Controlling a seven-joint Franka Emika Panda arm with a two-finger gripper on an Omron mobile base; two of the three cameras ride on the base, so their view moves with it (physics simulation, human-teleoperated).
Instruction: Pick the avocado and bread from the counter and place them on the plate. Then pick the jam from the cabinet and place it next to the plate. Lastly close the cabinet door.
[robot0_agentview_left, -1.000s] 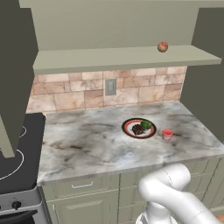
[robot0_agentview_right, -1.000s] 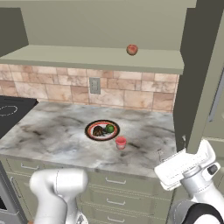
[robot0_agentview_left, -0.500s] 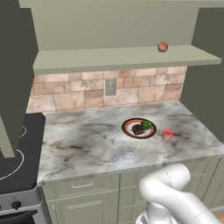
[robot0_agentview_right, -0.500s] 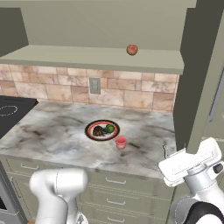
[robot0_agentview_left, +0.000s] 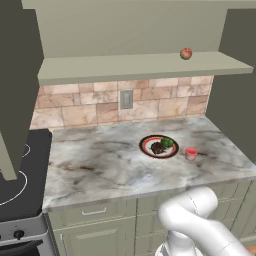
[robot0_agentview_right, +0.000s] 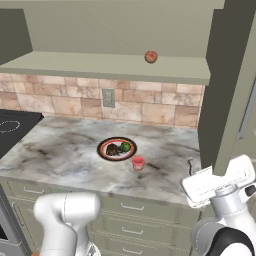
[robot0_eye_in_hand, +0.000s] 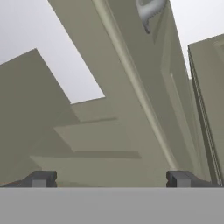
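Closest to me, at the front right corner of the counter (robot0_agentview_right: 60, 150), my hand sits low beside the open cabinet door (robot0_agentview_right: 235, 90), below the door's bottom edge. My claw (robot0_eye_in_hand: 111, 178) is spread wide, its two dark fingertips (robot0_eye_in_hand: 41, 179) far apart with nothing between them. Looking along it, I see the door's long edge running up and away, a metal handle (robot0_eye_in_hand: 151, 8) near its far end, and pale open space to either side.

Ahead of me, the counter's front edge runs over beige-olive drawers (robot0_agentview_left: 95, 215). A broad stretch of marbled stone lies bare on the left, up to the black stovetop (robot0_agentview_left: 20, 170).

Further in, toward the right half of the counter, sits the plate (robot0_agentview_left: 150, 141). The bread (robot0_agentview_left: 157, 148) and the avocado (robot0_agentview_left: 167, 142) both rest on it, side by side and touching or nearly so, the avocado on the right. The jam (robot0_agentview_left: 191, 153) stands on the stone just beside the plate's right rim, apart from it, with bare counter between the jar and the front edge.

Behind these, a tiled backsplash (robot0_agentview_left: 90, 107) carries a wall outlet (robot0_agentview_left: 126, 99).

Farthest and highest, the cabinet (robot0_agentview_left: 125, 30) stands open. Its long shelf (robot0_agentview_left: 140, 66) is bare along most of its length, with a reddish ball (robot0_agentview_left: 185, 53) near the right end, toward the shelf's back edge.
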